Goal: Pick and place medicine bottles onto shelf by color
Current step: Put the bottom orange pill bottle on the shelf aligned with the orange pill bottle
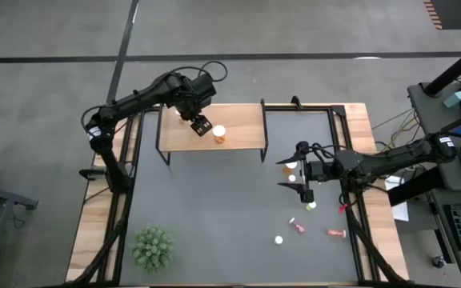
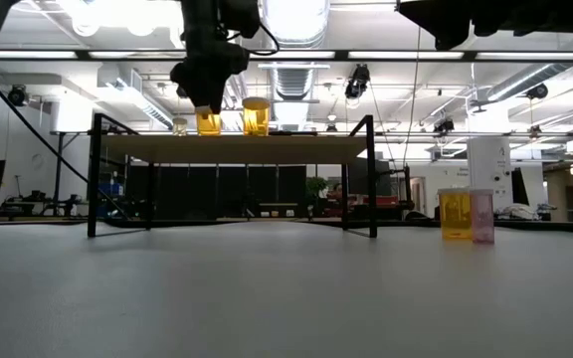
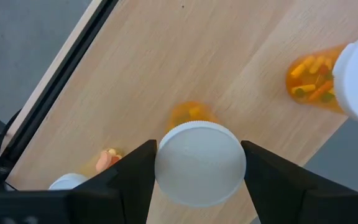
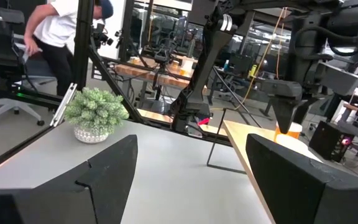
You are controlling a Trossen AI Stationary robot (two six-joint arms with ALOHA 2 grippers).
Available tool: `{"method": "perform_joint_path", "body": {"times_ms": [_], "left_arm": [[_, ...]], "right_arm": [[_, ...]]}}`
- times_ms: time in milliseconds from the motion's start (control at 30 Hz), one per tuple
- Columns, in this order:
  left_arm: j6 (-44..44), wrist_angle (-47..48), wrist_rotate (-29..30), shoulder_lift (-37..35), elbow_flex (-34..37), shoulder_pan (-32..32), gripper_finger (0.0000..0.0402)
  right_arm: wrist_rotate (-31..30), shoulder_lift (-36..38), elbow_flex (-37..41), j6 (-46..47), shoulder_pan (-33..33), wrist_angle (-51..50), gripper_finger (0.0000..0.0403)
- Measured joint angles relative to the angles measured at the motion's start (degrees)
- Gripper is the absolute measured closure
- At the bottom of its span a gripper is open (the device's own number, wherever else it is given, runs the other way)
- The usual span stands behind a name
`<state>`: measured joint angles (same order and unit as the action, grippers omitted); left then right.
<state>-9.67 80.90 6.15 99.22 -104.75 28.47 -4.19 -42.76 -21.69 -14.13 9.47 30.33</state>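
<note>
High view: left of centre, my left claw [image 1: 202, 126] is open around an orange bottle [image 3: 199, 158] on the shelf [image 1: 242, 136], beside another [image 1: 219, 134]. I judge this the grasping step; next, close and lift. At right, my right claw [image 1: 306, 178] hangs open, empty. The targeted bottle's body is mostly hidden under its cap.

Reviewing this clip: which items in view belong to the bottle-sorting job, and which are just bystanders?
Belongs to the job:
- shelf
- orange bottle between the left gripper jaws, on the shelf
- second orange bottle standing on the shelf
- loose bottles on the table
- right gripper, open above the table

Bystanders:
- green plant
- person beyond the table
</note>
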Motion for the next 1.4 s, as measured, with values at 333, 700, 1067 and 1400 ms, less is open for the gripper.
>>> {"method": "perform_joint_path", "body": {"times_ms": [333, 700, 1067, 1400], "left_arm": [[3.1, -1.1, 0.1, 0.0, 0.0, 0.0, 0.0148], [9.9, -0.3, 0.1, -4.0, -2.5, -0.4, 0.0146], [16.2, -9.8, 0.1, -13.4, 8.8, -2.4, 0.0316], [15.8, -23.6, 3.3, -17.7, 21.8, -3.8, 0.039]], "right_arm": [[0.0, 0.0, 0.0, -0.4, 0.0, 0.0, 0.0113], [-0.3, 0.0, 0.0, -0.3, 0.0, 0.0, 0.0113], [-0.7, 0.3, -0.1, -3.7, -0.1, 0.9, 0.0113], [-4.8, 0.4, -0.1, -7.9, -0.1, 1.7, 0.0113]]}}
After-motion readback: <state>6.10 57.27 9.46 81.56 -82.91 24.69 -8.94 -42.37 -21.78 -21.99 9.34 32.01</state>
